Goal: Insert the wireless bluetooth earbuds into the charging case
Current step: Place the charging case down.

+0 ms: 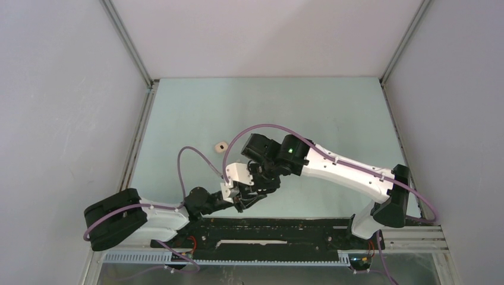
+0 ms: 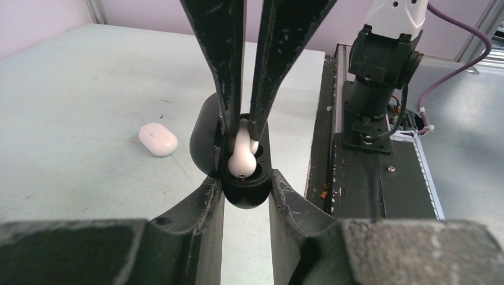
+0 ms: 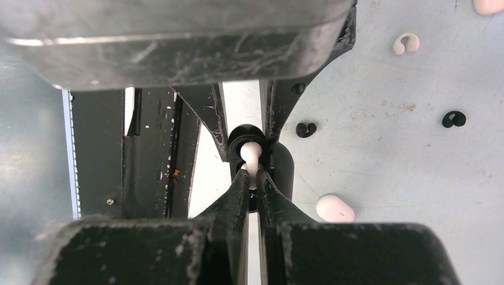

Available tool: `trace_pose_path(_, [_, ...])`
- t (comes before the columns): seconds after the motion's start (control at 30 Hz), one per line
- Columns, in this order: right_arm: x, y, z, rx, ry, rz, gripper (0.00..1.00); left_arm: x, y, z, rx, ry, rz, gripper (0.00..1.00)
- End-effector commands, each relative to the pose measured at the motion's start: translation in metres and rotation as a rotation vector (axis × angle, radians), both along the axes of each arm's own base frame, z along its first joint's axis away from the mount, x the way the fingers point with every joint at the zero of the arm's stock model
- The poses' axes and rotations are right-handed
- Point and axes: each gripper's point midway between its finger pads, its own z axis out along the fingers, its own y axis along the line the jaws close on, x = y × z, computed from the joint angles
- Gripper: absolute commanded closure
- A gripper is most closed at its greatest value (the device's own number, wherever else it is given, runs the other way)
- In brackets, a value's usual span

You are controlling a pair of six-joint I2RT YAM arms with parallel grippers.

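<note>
Earbud (image 3: 251, 152) — small, white, rounded plastic — sits pinched in the right claw (image 3: 252, 173), inside a black oval plastic charging case (image 2: 245, 199) clamped by the left claw (image 2: 245, 179).

open case (image 2: 245, 200): wedged between the left claw (image 2: 246, 181) fingers, up front by the rail (image 2: 356, 184)
earbud (image 2: 242, 159): in the open case, right claw (image 3: 252, 175) pinching it
closed case (image 2: 157, 139): on the table (image 2: 77, 89), left of the claws
loose earbuds (image 3: 406, 43): scattered on the table, away from the rail
</note>
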Motion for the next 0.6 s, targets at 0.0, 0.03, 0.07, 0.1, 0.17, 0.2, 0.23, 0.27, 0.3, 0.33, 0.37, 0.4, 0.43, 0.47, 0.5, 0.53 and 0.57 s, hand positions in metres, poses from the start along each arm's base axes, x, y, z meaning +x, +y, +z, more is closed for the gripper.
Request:
trace_pose_path(0.0, [-0.002, 0.005, 0.008, 0.022, 0.013, 0.0, 1.0, 0.001, 0.003, 0.038, -0.124, -0.093, 0.019, 1.0])
trace_pose_path(0.03, [-0.002, 0.004, 0.008, 0.019, 0.01, 0.003, 1.0, 0.002, 0.003, 0.038, -0.125, -0.092, 0.023, 1.0])
trace_pose_path(0.07, [-0.002, 0.003, 0.008, 0.016, 0.005, 0.005, 1.0, 0.002, 0.003, 0.038, -0.125, -0.092, 0.024, 1.0])
trace_pose_path(0.1, [-0.001, 0.003, 0.008, 0.015, 0.001, 0.005, 1.0, 0.002, 0.003, 0.038, -0.125, -0.093, 0.024, 1.0])
trace_pose_path(0.17, [0.0, 0.002, 0.008, 0.015, 0.001, -0.001, 1.0, 0.002, 0.003, 0.039, -0.126, -0.094, 0.023, 1.0])
trace_pose_path(0.2, [0.0, 0.001, 0.007, 0.014, 0.002, -0.001, 1.0, 0.002, 0.004, 0.039, -0.126, -0.094, 0.024, 1.0])
trace_pose_path(0.23, [-0.001, 0.001, 0.006, 0.013, 0.002, -0.001, 1.0, 0.001, 0.004, 0.039, -0.128, -0.096, 0.022, 1.0])
trace_pose_path(0.27, [-0.001, 0.001, 0.005, 0.011, 0.001, 0.0, 1.0, 0.0, 0.004, 0.039, -0.129, -0.098, 0.018, 1.0])
trace_pose_path(0.3, [0.0, 0.001, 0.004, 0.011, -0.002, -0.001, 1.0, 0.0, 0.003, 0.039, -0.129, -0.1, 0.016, 1.0])
trace_pose_path(0.33, [0.001, 0.002, 0.004, 0.012, -0.007, -0.002, 0.92, 0.0, 0.003, 0.04, -0.129, -0.101, 0.015, 1.0])
trace_pose_path(0.37, [0.002, 0.002, 0.005, 0.015, -0.014, -0.004, 0.85, 0.0, 0.003, 0.039, -0.129, -0.1, 0.015, 1.0])
trace_pose_path(0.4, [0.003, 0.004, 0.007, 0.021, -0.018, -0.006, 0.82, 0.0, 0.003, 0.039, -0.128, -0.1, 0.016, 1.0])
trace_pose_path(0.43, [0.003, 0.005, 0.011, 0.028, -0.021, -0.005, 0.78, 0.0, 0.003, 0.039, -0.126, -0.1, 0.017, 1.0])
trace_pose_path(0.47, [0.003, 0.006, 0.015, 0.039, -0.024, -0.005, 0.76, 0.0, 0.003, 0.038, -0.124, -0.099, 0.017, 1.0])
trace_pose_path(0.5, [0.003, 0.007, 0.021, 0.054, -0.029, -0.001, 0.74, 0.0, 0.003, 0.038, -0.123, -0.098, 0.017, 1.0])
trace_pose_path(0.53, [0.002, 0.007, 0.026, 0.065, -0.03, 0.005, 0.72, 0.0, 0.003, 0.038, -0.121, -0.098, 0.016, 1.0])
trace_pose_path(0.57, [0.0, 0.007, 0.032, 0.077, -0.027, 0.01, 0.71, 0.0, 0.003, 0.037, -0.117, -0.096, 0.015, 1.0])
